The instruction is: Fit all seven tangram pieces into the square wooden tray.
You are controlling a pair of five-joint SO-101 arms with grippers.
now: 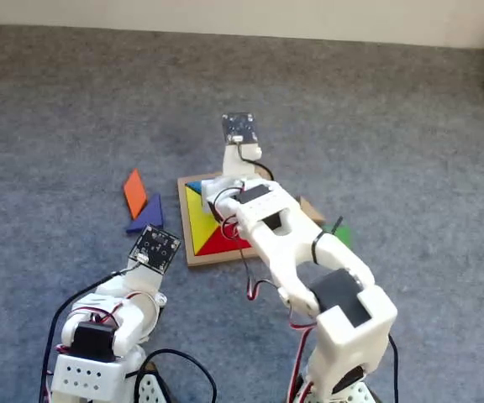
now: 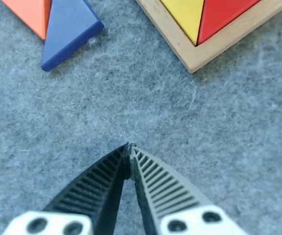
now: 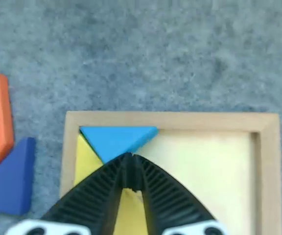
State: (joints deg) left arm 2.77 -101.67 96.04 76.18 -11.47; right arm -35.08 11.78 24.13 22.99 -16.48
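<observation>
Nesting in tray (image 2: pixel 190 55): yellow triangle (image 2: pixel 185 14), red triangle (image 2: pixel 224 12)

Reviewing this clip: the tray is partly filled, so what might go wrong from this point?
The right claw is shut, with its tip at the light blue triangle in the corner of the tray. A push there might ride it up over the yellow piece. The orange piece and dark blue triangle touch each other on the carpet, so the left claw, which is shut, may drag both when picking one.
</observation>
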